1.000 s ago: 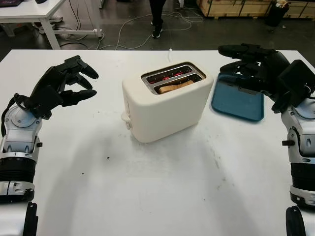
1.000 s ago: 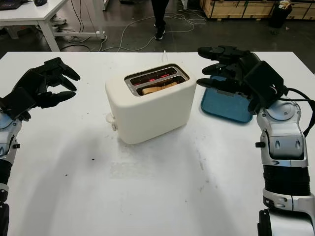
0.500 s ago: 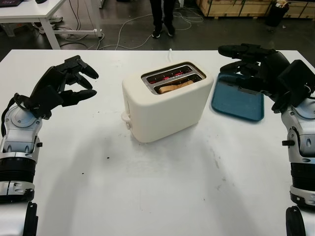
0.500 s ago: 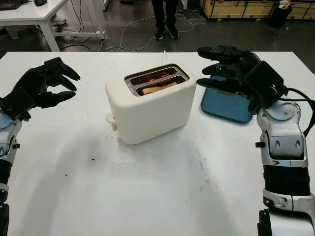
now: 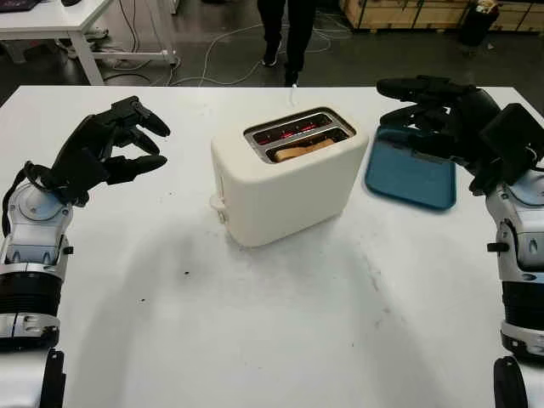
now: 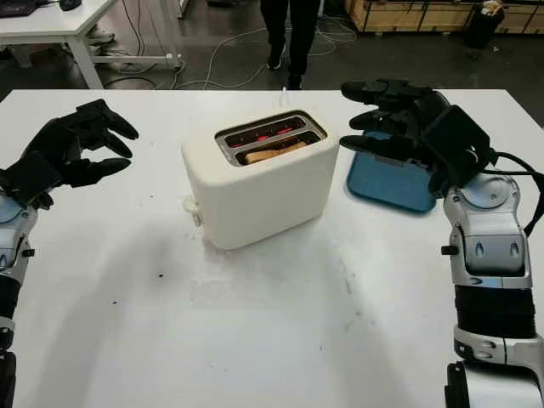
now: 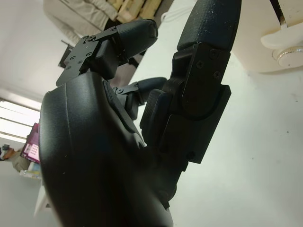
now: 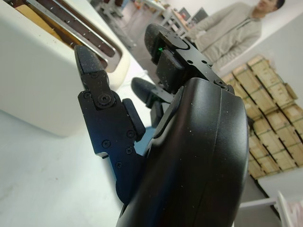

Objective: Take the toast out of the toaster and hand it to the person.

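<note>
Toast [image 5: 303, 150], seated in the near slot of the toaster [image 5: 289, 174] at bench [image 5: 255, 323] centre, long axis toward 2 o'clock, is found at 9 o'clock of the nearer, empty, open right hand [image 5: 433, 115]; left hand [image 5: 106, 153] is open, empty, farther off.

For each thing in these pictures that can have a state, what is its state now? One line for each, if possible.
Cream two-slot toaster: upright on the white table, far slot glowing red.
Slice of toast: sitting in the near slot, not yet taken.
Blue rectangular tray: flat on the table, nothing on it.
Left hand: open, raised left of the toaster.
Right hand: open, above the tray.
</note>
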